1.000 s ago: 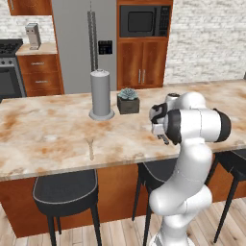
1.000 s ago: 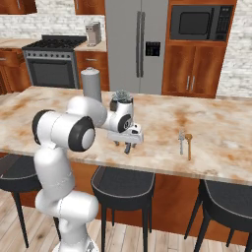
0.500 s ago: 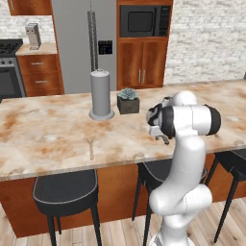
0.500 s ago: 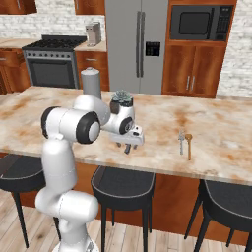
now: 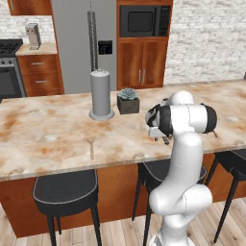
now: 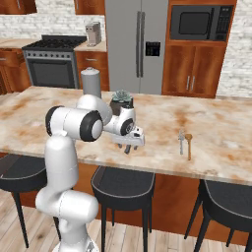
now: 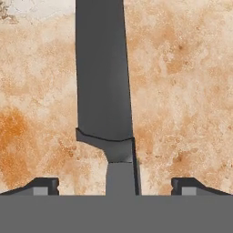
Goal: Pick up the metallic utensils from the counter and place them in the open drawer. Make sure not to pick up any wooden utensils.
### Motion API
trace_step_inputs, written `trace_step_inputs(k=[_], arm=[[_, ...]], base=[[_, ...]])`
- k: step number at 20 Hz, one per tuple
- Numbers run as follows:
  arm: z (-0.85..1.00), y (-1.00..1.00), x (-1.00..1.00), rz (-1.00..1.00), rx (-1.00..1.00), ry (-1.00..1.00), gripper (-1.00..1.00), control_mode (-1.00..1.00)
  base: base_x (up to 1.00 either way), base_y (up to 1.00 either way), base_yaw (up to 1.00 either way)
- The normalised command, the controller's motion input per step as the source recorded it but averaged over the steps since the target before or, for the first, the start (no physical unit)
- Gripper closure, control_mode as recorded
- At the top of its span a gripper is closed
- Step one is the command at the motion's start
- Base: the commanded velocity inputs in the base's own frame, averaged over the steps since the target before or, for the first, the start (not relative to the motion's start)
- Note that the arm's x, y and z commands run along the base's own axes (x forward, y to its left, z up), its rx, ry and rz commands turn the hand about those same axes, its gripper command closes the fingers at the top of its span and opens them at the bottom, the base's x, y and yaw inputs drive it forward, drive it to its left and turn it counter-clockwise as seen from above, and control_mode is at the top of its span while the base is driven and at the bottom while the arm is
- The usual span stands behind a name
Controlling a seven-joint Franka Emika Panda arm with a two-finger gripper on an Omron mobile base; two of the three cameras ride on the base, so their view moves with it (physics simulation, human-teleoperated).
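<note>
The gripper point(image 7: 116, 184) hangs low over the counter point(image 5: 43, 129), its jaws spread wide with one tip on either side of the knife point(image 7: 104, 91). The knife lies flat on the marbled stone directly under the hand; in the hand view its dark grey blade runs up the middle of the frame and the handle end sits between the fingertips point(image 7: 43, 184) without touching them. Nothing is held.

In the right base view the gripper point(image 6: 129, 145) sits close above the near part of the counter point(image 6: 226, 147), and a silver fork point(image 6: 181, 140) and a wooden spoon point(image 6: 188, 145) lie side by side to its right, well apart from it. In the left base view a wooden fork point(image 5: 91, 148) lies near the front edge, well to the left of the gripper point(image 5: 161, 138). A grey cylinder point(image 5: 101, 93) and a small potted plant point(image 5: 128, 101) stand further back.
</note>
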Motion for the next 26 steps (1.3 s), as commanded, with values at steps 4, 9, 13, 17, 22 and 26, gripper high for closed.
trace_step_inputs(k=[4,9,13,17,22,26], arm=[[-0.15,0.00,0.09,0.00,0.00,0.00,1.00,-1.00],[-0.09,-0.07,0.03,0.00,0.00,0.00,1.00,-1.00],[-0.05,-0.12,0.00,0.00,0.01,0.00,1.00,-1.00],[-0.02,-0.02,0.00,0.00,0.00,0.01,1.00,-1.00],[0.08,0.00,-0.01,0.01,0.05,0.01,1.00,-1.00],[0.74,0.20,-0.07,0.05,0.12,0.00,1.00,-1.00]], base=[[0.00,0.00,0.00],[0.00,0.00,0.00],[0.00,0.00,0.00],[0.00,0.00,0.00],[0.00,0.00,0.00],[0.00,0.00,0.00]])
